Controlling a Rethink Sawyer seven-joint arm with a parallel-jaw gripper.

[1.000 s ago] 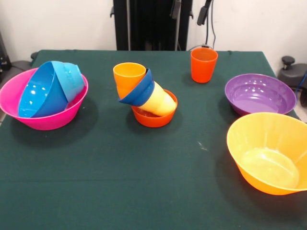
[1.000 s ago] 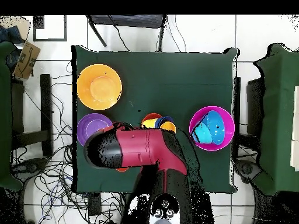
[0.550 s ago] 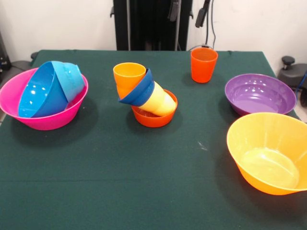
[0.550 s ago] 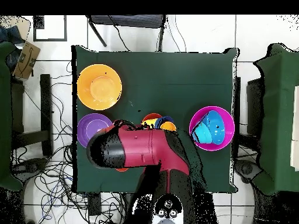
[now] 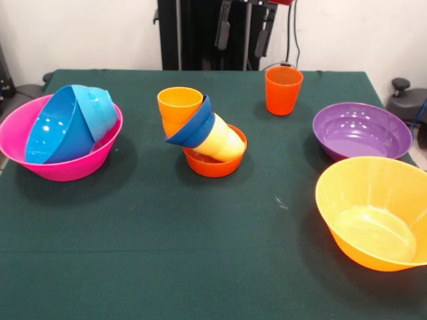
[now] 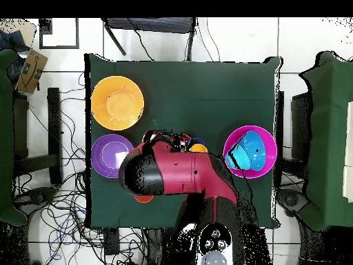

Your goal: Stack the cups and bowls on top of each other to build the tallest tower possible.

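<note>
Four pieces form our tower [image 5: 202,137] mid-table, toppled in the small orange-red bowl [image 5: 215,162], while the red-orange cup [image 5: 283,91], purple bowl [image 5: 361,131] and yellow-orange bowl [image 5: 373,212] sit unstacked; gripper [image 5: 243,30] hangs above, fingers spread, empty.
</note>
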